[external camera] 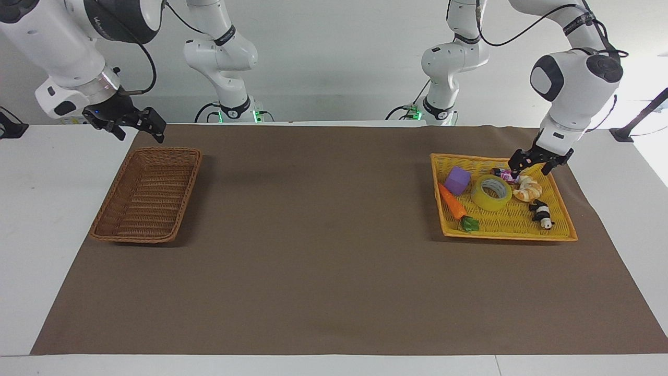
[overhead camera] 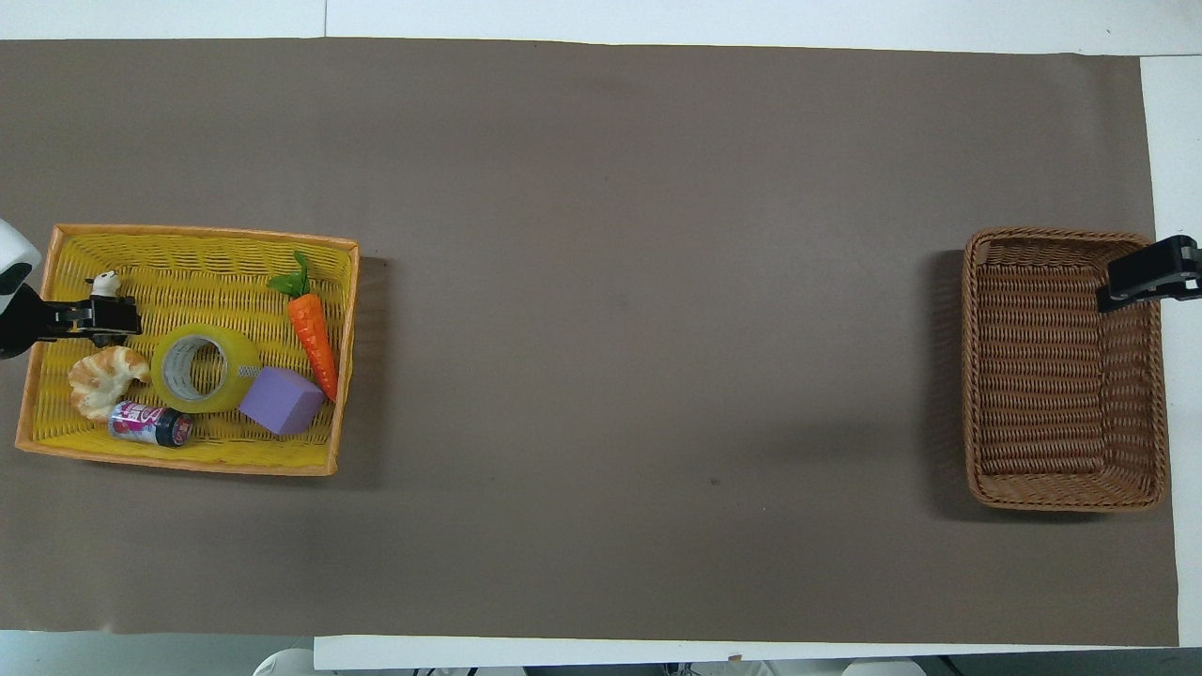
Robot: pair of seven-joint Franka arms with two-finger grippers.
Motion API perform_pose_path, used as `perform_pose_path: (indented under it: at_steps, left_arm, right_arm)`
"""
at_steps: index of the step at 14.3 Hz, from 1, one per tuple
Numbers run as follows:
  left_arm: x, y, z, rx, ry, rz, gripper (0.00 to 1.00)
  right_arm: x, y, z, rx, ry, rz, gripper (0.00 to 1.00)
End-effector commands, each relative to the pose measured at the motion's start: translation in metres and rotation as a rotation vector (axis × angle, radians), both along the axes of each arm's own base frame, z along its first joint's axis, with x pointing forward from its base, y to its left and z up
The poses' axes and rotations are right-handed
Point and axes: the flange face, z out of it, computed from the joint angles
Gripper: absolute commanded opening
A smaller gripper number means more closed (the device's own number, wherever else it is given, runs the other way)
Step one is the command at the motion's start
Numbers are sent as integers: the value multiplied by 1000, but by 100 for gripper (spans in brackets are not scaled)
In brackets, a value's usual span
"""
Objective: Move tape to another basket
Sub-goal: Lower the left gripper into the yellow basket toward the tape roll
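Left pincer (external camera: 533,166) open over yellow tray (external camera: 563,222), holding nothing, tape (external camera: 491,192) untouched

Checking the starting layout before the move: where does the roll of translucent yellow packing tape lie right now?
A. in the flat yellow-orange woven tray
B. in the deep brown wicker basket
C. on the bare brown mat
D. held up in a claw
A: the roll of translucent yellow packing tape lies in the flat yellow-orange woven tray, among the toys.
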Motion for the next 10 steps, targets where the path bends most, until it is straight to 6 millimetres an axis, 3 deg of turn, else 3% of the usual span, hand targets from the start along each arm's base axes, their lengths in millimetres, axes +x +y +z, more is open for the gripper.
perform_pose_path:
  at_steps: [1, 3, 5, 7, 10]
  left_arm:
    - [-2, 8, -35, -9, 10, -2, 64]
    - [-4, 7, -38, -9, 18, -2, 60]
    - [-14, 7, -57, -13, 51, 0, 52]
    - [-21, 2, -69, -15, 71, -2, 52]
    - [-16, 9, -79, -16, 36, -4, 52]
  right_arm:
    - [-5, 0, 0, -4, -13, 11, 99]
    - [-5, 0, 0, -4, -13, 11, 99]
    - [-5, 0, 0, -4, -13, 11, 99]
    - [-5, 0, 0, -4, -13, 11, 99]
    - [-5, 0, 0, -4, -13, 11, 99]
